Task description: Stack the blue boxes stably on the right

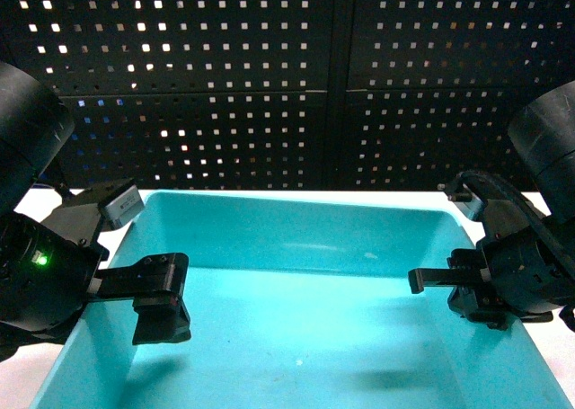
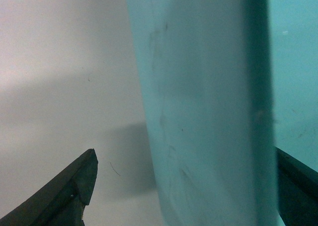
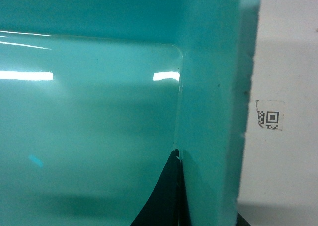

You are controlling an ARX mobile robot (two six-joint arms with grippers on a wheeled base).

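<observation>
One light turquoise tub [image 1: 296, 337] in view, no dark blue one: open-top, rectangular, smooth glossy plastic, sloping walls, rounded inner corners, sitting on a white bench [image 1: 550, 342] and filling the near middle of it in front of a black pegboard wall [image 1: 269, 76] with square holes. Two grippers, both black. Left gripper [image 1: 135, 297] sits at the tub's left wall; the left wrist view shows one dark finger [image 2: 64, 193] outside the wall over the white surface and the other inside, so the jaws straddle the wall, with a visible gap on the outer side, not clamped there. Right gripper [image 1: 454, 283] is at the tub's right wall; the right wrist view shows one finger [image 3: 161, 196] pressed against the wall's inner face, and a sliver of the other outside at the bottom edge, jaws narrow around the wall, apparently pinching it. One small square QR-style sticker [image 3: 270, 115] on the bench just right of the tub's right wall. Green LED lit on the left arm [image 1: 40, 262].
</observation>
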